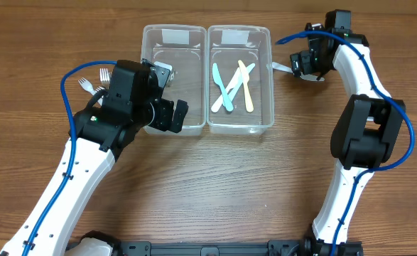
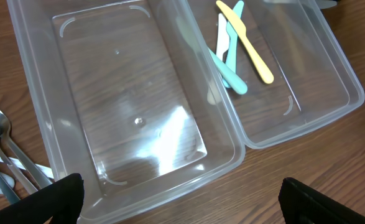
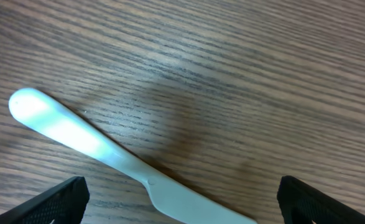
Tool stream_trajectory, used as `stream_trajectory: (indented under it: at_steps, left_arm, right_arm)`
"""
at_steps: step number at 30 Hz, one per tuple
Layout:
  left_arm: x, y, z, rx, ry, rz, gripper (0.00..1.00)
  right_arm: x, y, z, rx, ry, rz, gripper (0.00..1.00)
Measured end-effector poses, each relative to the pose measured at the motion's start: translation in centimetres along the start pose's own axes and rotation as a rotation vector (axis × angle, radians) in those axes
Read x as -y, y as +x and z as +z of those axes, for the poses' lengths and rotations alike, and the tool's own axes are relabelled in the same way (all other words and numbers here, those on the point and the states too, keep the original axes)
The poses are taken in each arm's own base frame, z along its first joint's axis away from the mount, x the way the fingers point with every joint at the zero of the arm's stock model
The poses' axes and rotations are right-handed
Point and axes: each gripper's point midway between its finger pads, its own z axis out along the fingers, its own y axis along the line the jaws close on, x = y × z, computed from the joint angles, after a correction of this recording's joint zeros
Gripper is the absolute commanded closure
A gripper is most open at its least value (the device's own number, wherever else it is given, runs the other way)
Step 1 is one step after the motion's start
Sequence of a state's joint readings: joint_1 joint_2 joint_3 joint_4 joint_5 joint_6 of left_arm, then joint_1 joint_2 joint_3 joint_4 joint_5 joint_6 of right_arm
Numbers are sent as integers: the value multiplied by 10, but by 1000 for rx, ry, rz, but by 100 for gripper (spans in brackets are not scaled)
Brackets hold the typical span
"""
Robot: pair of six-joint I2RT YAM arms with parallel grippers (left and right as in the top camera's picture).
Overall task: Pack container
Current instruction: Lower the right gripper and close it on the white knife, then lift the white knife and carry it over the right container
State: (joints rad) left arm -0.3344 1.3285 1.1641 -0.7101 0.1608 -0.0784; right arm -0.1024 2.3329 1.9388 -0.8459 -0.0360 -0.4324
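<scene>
Forks [image 1: 94,80]: metal, lying on the worktop [image 1: 215,185] just left of the left container [image 1: 174,30]. Their tines point away from the robot. The handles run back under the left arm.
Left container: clear, rectangular and bare inside, with its long axis running away from the robot.
Left hand [image 1: 171,94]: hangs over the near right part of the left container. Its jaws are spread wide and hold nothing. In its wrist view the two dark fingertips [image 2: 64,193] sit at the bottom corners.
Right container [image 1: 268,78]: same shape and same heading, its long wall touching the right wall of the left container.
Knives inside: a teal knife [image 1: 222,87], a white knife [image 1: 219,101] and a yellow knife [image 1: 246,87], to the right of the left container. They are crossed over one another, all lengthwise or nearly so. There may be a fourth, as the overlap makes the count unsure.
Loose knife [image 1: 283,68]: pale plastic, flat on the worktop well right of the left container, past the right container's outer wall. Its long axis lies roughly left to right, with one end toward the containers. In the wrist view [image 3: 107,149] its rounded end sits upper left.
Right hand [image 1: 299,67]: low over the loose knife, jaws fully apart, gripping nothing.
</scene>
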Motion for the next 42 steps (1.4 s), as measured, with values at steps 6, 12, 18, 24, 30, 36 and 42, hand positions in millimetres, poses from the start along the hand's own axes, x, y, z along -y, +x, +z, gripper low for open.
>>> stream_trajectory:
  at_steps: [6, 12, 18, 24, 30, 36, 42]
  left_arm:
    - [0, 0, 0, 0, 0, 0, 0]
    - [0, 0, 0, 1, 0, 0, 0]
    - [0, 0, 0, 1, 0, 0, 0]
    - [0, 0, 0, 0, 0, 0, 0]
    - [0, 0, 0, 0, 0, 0, 0]
    - [0, 0, 0, 0, 0, 0, 0]
    - [0, 0, 0, 0, 0, 0, 0]
  right_arm:
    - [-8, 21, 29, -72, -43, -15, 6]
    - [-13, 21, 28, -93, -17, -17, 20]
    - [-18, 31, 24, -164, 43, 106, 31]
    - [-20, 50, 18, -250, 68, 259, 39]
    - [-20, 60, 14, -291, 98, 365, 28]
    - [-1, 42, 17, -209, 175, 302, 31]
    - [7, 32, 19, -175, 203, 202, 27]
